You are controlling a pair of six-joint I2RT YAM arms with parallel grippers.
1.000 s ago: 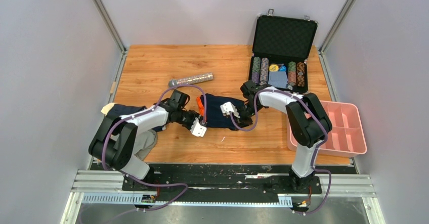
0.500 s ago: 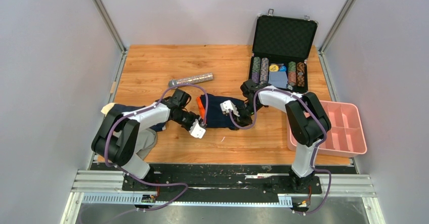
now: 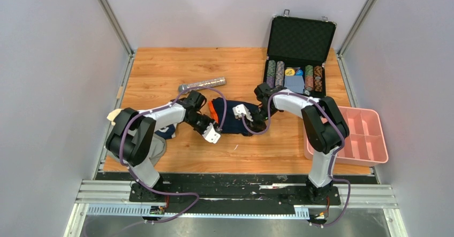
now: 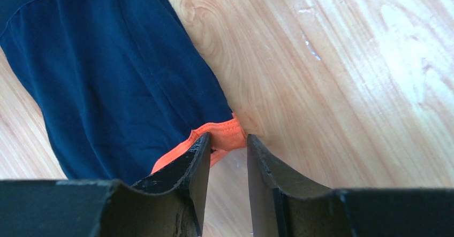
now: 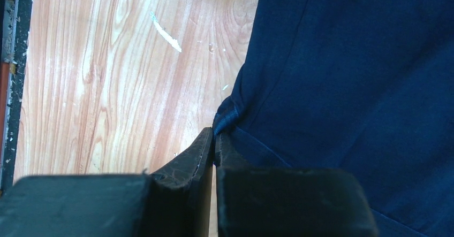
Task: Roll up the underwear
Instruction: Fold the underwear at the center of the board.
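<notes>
Navy underwear (image 3: 229, 121), on the bench (image 3: 160, 71) near the chip case (image 3: 301, 39), is between the still part-open left jaws at its orange band (image 4: 227, 132) and is being pinched by the right jaws at a hem; slippage from such shallow bites is being judged likely under uneven pull.

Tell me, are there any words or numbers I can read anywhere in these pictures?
No text can be read in any view.
On the poker chips in the black case: the markings are too small to read.
On the navy underwear: no print or label shows.
</notes>
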